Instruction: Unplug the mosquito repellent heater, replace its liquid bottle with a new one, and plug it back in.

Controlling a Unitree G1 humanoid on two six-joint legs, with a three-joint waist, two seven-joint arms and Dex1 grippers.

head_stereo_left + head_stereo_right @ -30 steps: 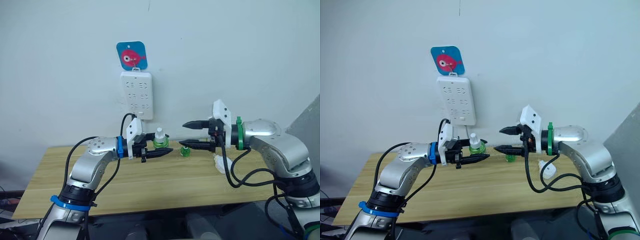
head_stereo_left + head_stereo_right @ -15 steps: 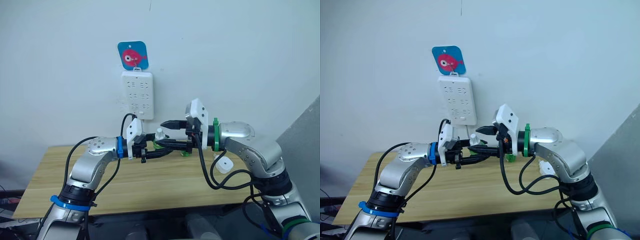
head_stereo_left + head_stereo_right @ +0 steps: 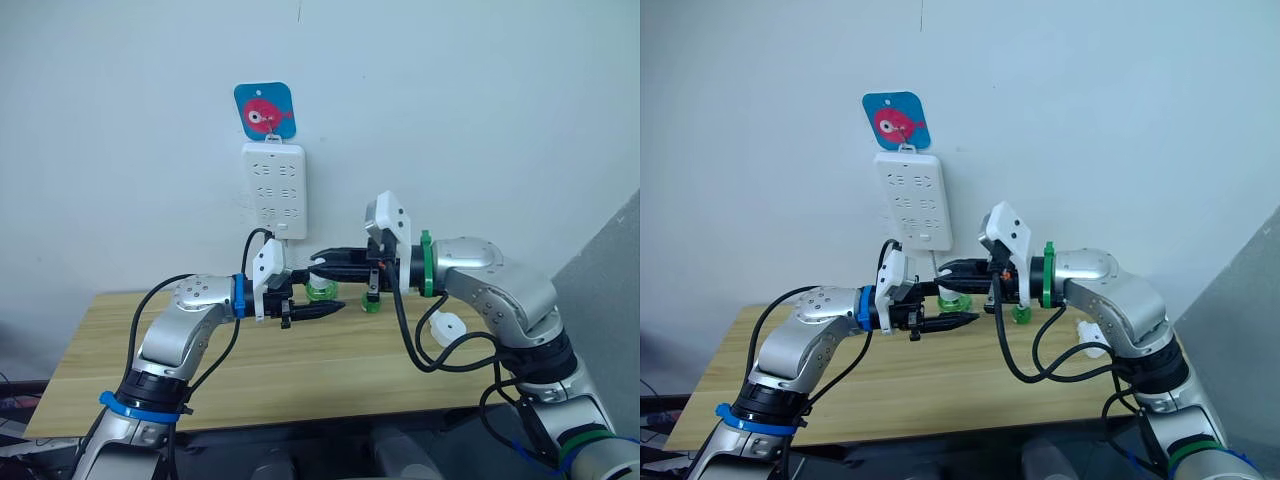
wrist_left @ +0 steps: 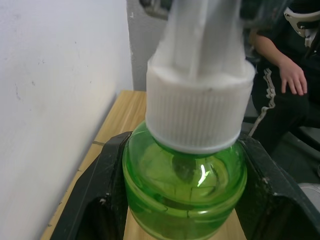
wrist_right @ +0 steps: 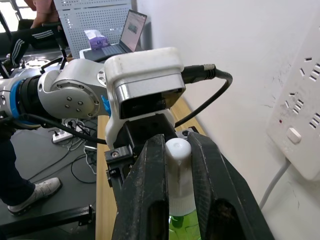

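wooden surface point(image 3: 300, 370) stands against the wall; a white power strip point(image 3: 273, 190) hangs above it under a blue fish tag point(image 3: 265, 110). left gripper point(image 3: 322, 297) is clenched on the green bottle point(image 4: 185, 185), held above the surface. right gripper point(image 3: 322, 261) is clamped on that bottle's white cap point(image 5: 178, 175) from the opposite side. the white heater point(image 3: 446, 328) lies near the surface's right end, beneath the right arm, well apart from both grippers. a second green bottle point(image 3: 371, 302) stands on the surface, well below the right gripper.
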